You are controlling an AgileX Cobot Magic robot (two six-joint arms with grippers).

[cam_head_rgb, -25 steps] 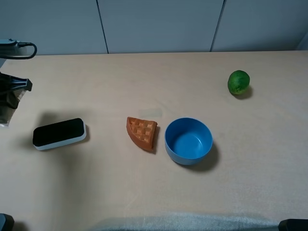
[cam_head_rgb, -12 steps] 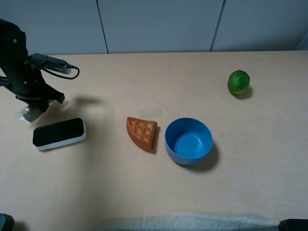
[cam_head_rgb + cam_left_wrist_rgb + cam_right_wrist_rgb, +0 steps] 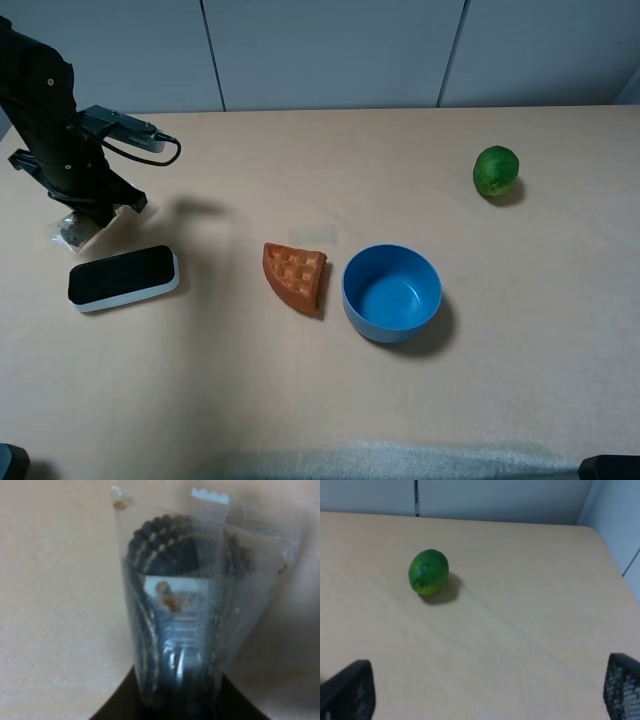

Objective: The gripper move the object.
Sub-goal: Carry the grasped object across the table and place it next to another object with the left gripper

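Observation:
The object, a small crinkly clear-plastic packet (image 3: 75,230) with dark contents, hangs at the far left, just behind the black-and-white eraser (image 3: 123,278). My left gripper (image 3: 90,212) is shut on it from above, black cable trailing to the right. In the left wrist view the packet (image 3: 180,605) fills the frame, its lower end pinched in the dark jaws; whether it touches the table I cannot tell. My right gripper (image 3: 482,690) is open and empty, its fingers (image 3: 345,692) wide apart, held high near the table's front right.
An orange waffle wedge (image 3: 295,276) and a blue bowl (image 3: 392,292) sit mid-table. A green lime (image 3: 496,171) lies at the back right; it also shows in the right wrist view (image 3: 428,572). A pale wall runs behind the table's far edge.
My left arm has come in from the left edge and moved right with the packet in its jaws, ending just behind the eraser. The right arm has not moved.

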